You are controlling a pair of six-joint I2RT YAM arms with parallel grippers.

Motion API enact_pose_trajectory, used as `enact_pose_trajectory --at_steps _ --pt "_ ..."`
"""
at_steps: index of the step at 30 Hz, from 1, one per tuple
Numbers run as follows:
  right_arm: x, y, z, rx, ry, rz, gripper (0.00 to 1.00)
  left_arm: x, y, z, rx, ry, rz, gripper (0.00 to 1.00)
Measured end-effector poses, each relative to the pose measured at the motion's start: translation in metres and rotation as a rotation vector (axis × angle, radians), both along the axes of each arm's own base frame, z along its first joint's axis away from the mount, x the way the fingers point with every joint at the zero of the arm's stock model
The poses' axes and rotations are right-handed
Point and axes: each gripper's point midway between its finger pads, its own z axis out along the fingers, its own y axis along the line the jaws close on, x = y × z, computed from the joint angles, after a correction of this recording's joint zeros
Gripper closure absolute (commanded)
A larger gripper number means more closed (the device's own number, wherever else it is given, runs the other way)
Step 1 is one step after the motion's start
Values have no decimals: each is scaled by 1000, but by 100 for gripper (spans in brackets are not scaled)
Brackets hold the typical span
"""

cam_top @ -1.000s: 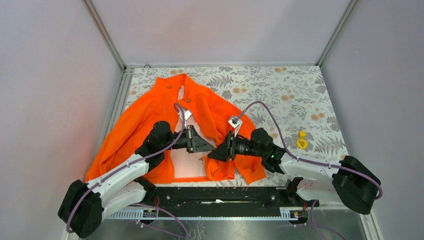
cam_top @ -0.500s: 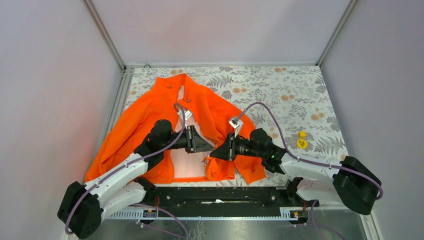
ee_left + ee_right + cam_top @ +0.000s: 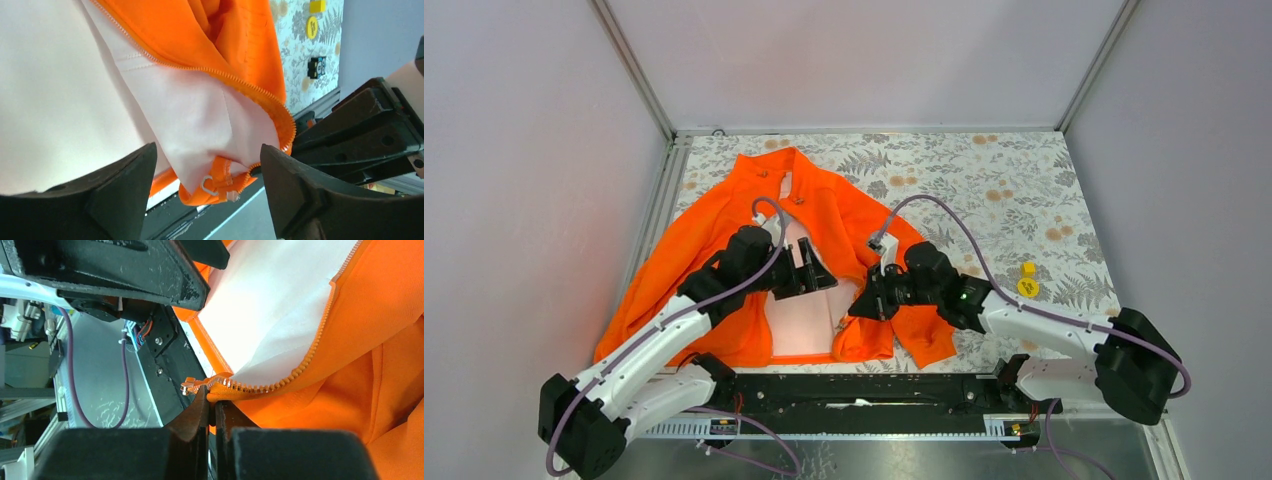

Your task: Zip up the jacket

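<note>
The orange jacket (image 3: 714,240) lies unzipped on the table, its pale lining (image 3: 799,320) showing. My right gripper (image 3: 860,305) is shut on the lower end of the right front's zipper edge (image 3: 260,388), the metal end pin (image 3: 189,386) sticking out past the fingertips. My left gripper (image 3: 812,272) hovers open over the lining a little to the left. In the left wrist view its fingers (image 3: 125,185) stand wide apart, and the zipper's bottom end with its slider (image 3: 220,184) hangs between them, untouched. The right gripper's black body (image 3: 370,125) is close on that side.
Two small yellow pieces (image 3: 1027,284) lie on the floral tablecloth to the right of the jacket. A black rail (image 3: 854,392) runs along the near edge between the arm bases. Grey walls close in the table on three sides.
The left gripper has opened, let go of the jacket's edge and drawn back to the left and farther away. The right gripper has shut on the zipper edge and moved down slightly.
</note>
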Motion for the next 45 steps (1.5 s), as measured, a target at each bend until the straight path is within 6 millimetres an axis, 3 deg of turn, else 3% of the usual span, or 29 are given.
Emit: enact_pose_trajectory --at_steps 8,14,17,25,28,33,37,41,45 --pt "2 2 -10 -67 40 19 100 -25 -11 -12 -100 8 -115 40" --pt "9 8 -6 -56 78 12 100 -36 -20 4 -183 -54 -201 41" --pt "9 7 -6 -53 96 9 100 -39 -26 3 -184 -56 -234 45" --pt "8 9 -1 -31 120 9 100 -53 -37 -24 -119 3 -323 71" --pt "8 9 -1 -30 123 6 100 -54 -37 -26 -111 -1 -336 76" --pt "8 10 -1 -21 127 2 100 -57 -39 -23 -122 -9 -363 100" --pt "6 9 -2 -6 126 3 82 -60 -40 -22 -132 -11 -385 100" --pt "2 5 4 40 118 -5 74 -65 -44 -15 -170 -13 -419 100" --pt "-4 -2 8 116 123 -34 58 -70 -49 -8 -233 -12 -453 100"
